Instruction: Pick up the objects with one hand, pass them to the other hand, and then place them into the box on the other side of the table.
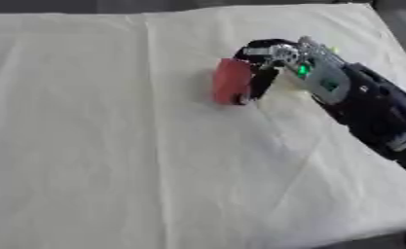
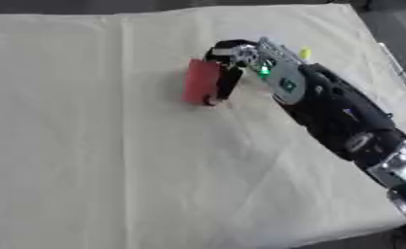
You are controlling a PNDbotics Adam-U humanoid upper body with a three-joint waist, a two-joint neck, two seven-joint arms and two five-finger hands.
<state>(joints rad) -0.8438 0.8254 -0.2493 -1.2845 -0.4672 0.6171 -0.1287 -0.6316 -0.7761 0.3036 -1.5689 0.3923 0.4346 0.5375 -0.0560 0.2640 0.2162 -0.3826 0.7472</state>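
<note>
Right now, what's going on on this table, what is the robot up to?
The robot's right hand has reached in from the right over a table covered in a cream cloth and has its fingers curled round a small red block-shaped object. A small yellow-green thing shows just behind the hand. The left hand and the box are not in sight, so no handover has begun.

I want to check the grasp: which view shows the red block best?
The left eye view: the red block appears larger there, its face unobstructed, with the right robot hand curled round its right edge. The right eye view shows the same block and grasp, a little smaller.
</note>
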